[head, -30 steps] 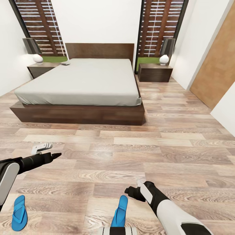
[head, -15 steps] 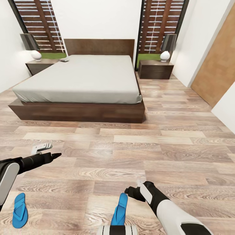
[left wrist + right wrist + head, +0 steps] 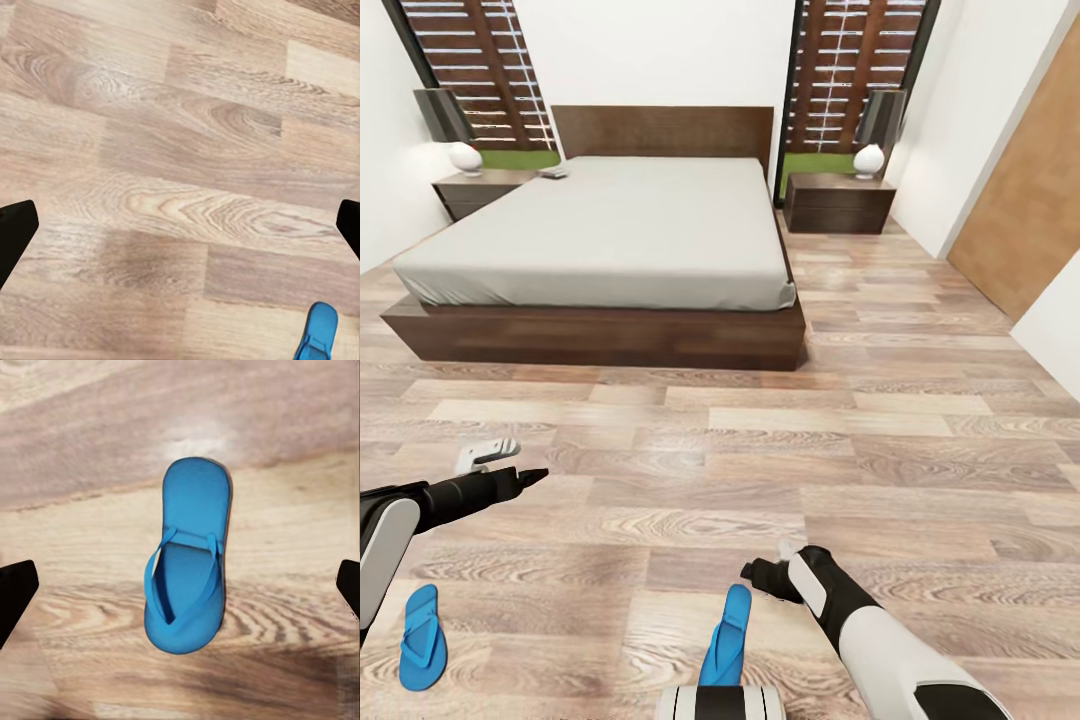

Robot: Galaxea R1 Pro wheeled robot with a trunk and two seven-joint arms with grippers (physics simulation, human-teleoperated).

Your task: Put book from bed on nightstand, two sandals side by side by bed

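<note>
- The right gripper (image 3: 180, 585) hangs wide open and empty over a sandal on the wood floor, its dark fingertips (image 3: 16, 592) far apart at the edges of the right wrist view and the sandal (image 3: 186, 556) centred between them, not touched.
- In the head view the same sandal (image 3: 726, 622) lies just beside the right gripper (image 3: 760, 574), close in front of the robot's base.
- The left gripper (image 3: 495, 462) is also spread wide and holds nothing, poised above bare planks; a blue sandal's end (image 3: 318, 331) shows near it in the left wrist view.
- The second sandal (image 3: 422, 636) lies well apart from the first, on the robot's left; both are far from the bed (image 3: 600, 235), so that half of the task looks wholly undone.
- A small dark object that may be the book (image 3: 553, 173) rests at the bed's far corner, beside the left nightstand (image 3: 478, 188); too small to tell. It appears not yet moved.
- Each sandal is a flat, bright blue flip-flop with thin straps, sole down.
</note>
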